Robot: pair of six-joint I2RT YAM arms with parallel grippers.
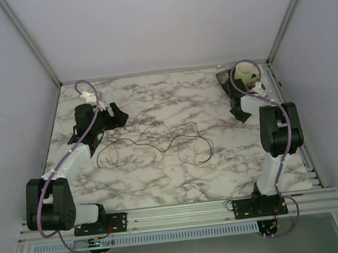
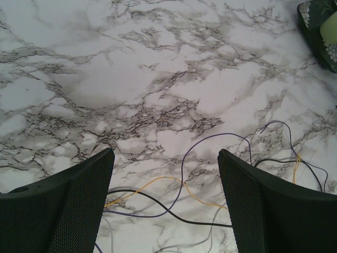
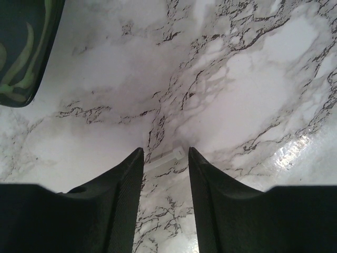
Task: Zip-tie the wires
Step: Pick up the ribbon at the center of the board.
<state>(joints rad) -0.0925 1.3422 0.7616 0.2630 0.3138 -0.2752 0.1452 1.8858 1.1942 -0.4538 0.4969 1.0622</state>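
The wires (image 1: 152,141) lie in loose loops on the middle of the marble table (image 1: 180,179). My left gripper (image 1: 119,114) hovers by their left end, open. In the left wrist view, thin yellow, purple, black and grey wires (image 2: 174,203) cross between its wide-apart fingers (image 2: 79,200), touching neither; the gripper (image 2: 164,154) is empty. My right gripper (image 1: 240,115) is at the back right, pointing down. In the right wrist view a white zip tie (image 3: 167,158) lies flat on the marble between the fingertips (image 3: 132,168). The right gripper (image 3: 165,152) stands partly open around it, with gaps showing.
A pale cup (image 1: 246,74) stands on a dark, green-patterned tray (image 1: 223,77) in the back right corner, just beyond the right gripper. That tray shows at top left (image 3: 21,47) in the right wrist view and at top right (image 2: 318,29) in the left wrist view. Grey walls enclose the table.
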